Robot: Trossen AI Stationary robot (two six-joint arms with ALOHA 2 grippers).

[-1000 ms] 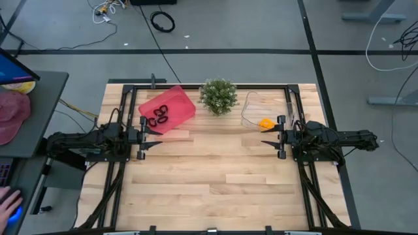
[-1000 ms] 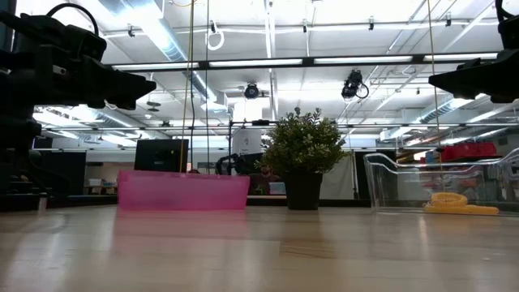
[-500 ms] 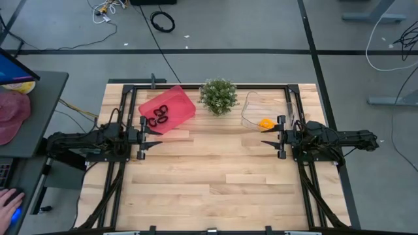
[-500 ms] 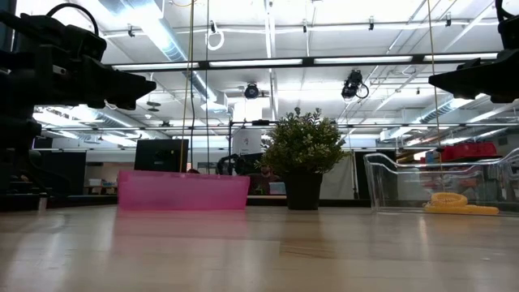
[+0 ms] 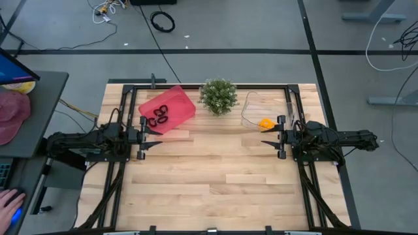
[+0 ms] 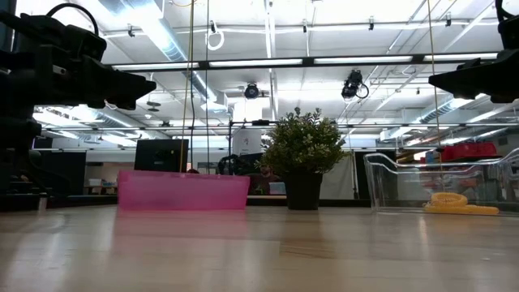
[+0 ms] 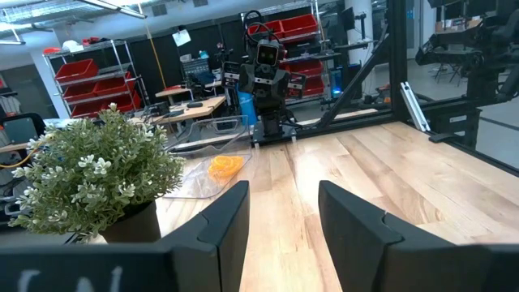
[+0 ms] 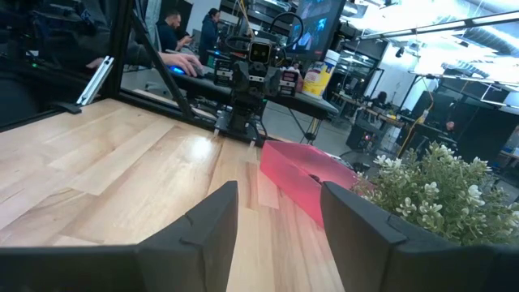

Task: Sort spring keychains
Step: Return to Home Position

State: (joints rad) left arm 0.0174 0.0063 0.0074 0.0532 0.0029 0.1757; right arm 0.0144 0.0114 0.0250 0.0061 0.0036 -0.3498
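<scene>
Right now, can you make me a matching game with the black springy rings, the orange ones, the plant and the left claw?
Things:
1. black spring keychains
2. orange spring keychains
3. plant
4. left gripper

Places or states:
A. in the clear bin
B. in the red bin
C. open, holding nothing
D. between the two bins

Pairs: 1-B, 2-A, 3-D, 4-C.

The right gripper, not in the game, is open too.

Matte black left arm [image 5: 85, 143] and right arm [image 5: 339, 139], looping cables [image 5: 116, 116], left hand [image 5: 153, 138], right hand [image 5: 268, 136], wedge-shaped fingers [image 7: 227, 227]
</scene>
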